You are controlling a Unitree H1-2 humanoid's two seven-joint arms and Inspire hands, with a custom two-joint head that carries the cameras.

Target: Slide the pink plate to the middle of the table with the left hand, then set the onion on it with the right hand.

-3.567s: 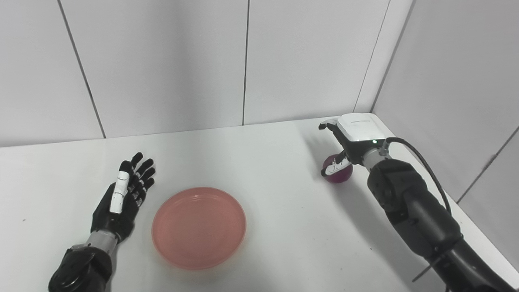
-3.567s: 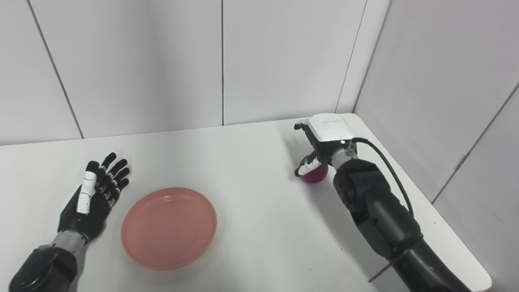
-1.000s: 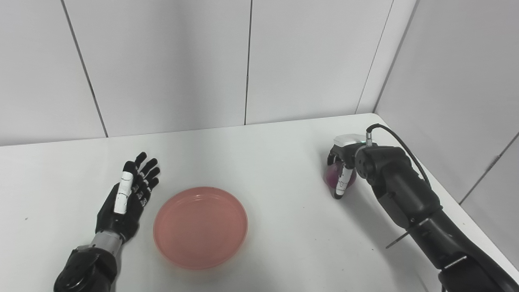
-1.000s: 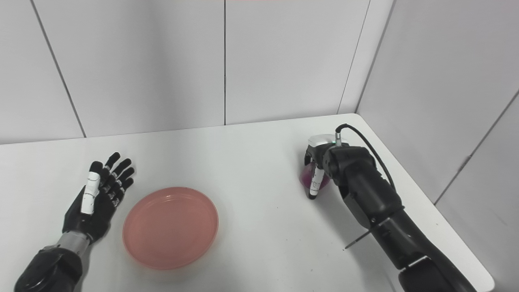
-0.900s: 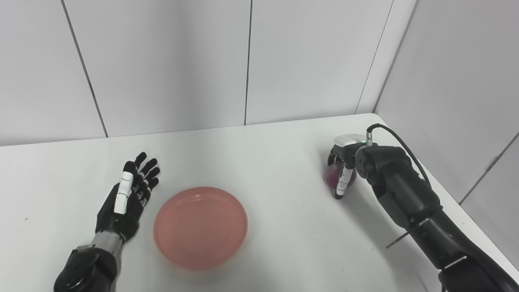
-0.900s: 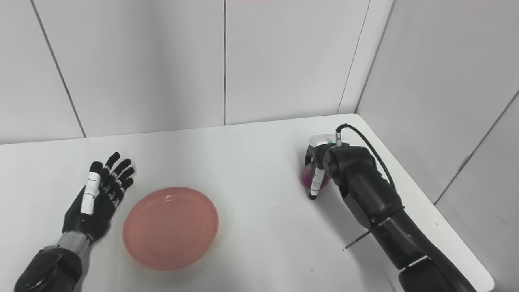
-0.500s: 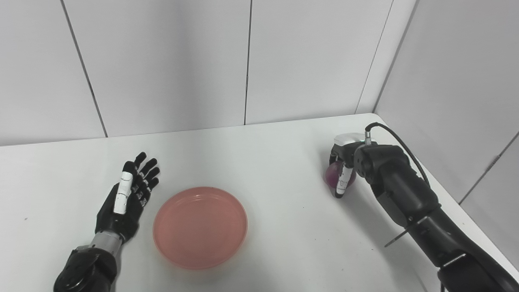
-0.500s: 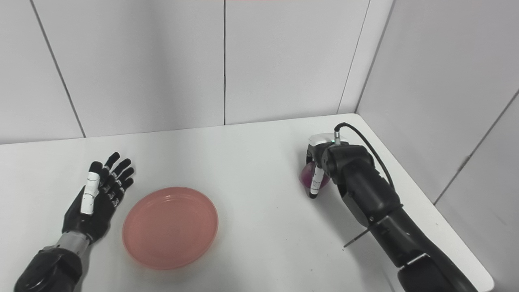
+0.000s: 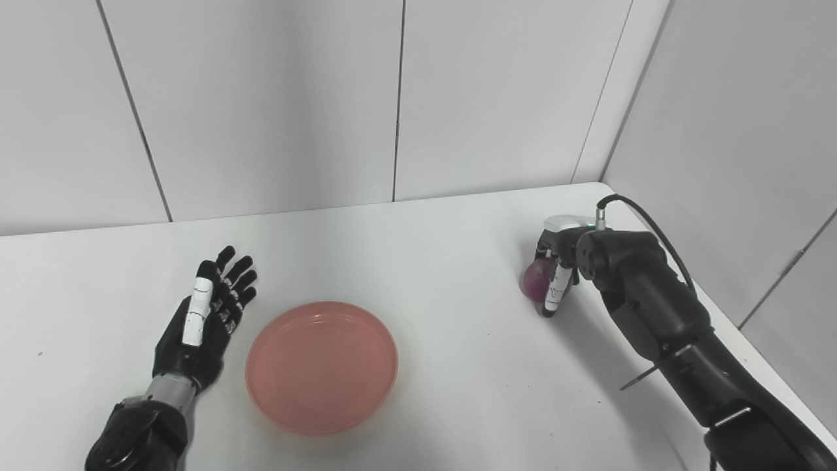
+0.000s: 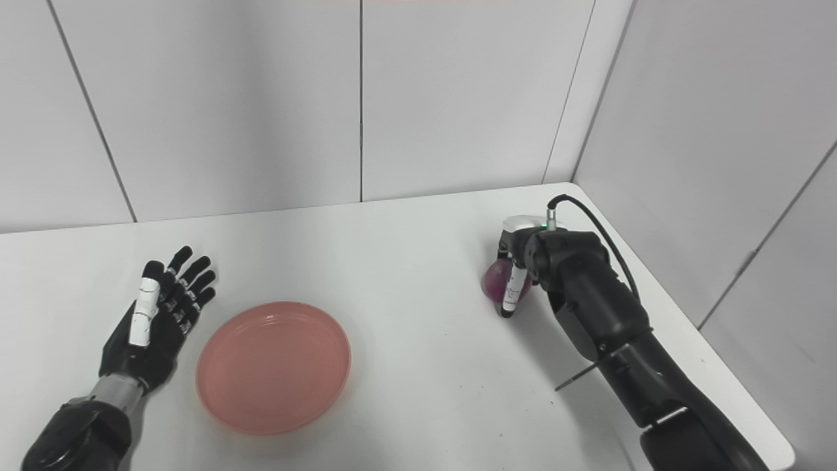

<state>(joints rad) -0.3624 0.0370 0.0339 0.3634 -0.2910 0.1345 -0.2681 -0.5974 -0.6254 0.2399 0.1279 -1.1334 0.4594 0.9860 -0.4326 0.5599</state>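
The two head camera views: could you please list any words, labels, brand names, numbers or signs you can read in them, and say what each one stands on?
None can be read. The pink plate, the onion, the table and the wall panels carry no print.
The white cover on the right hand shows no legible mark.
The white patch on the left hand is blank as far as can be seen.

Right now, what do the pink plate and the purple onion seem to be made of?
The pink plate looks like smooth plastic: even colour, soft sheen along its raised rim. The onion in the right hand has a uniform glossy purple skin, possibly a plastic toy; I cannot tell for sure.
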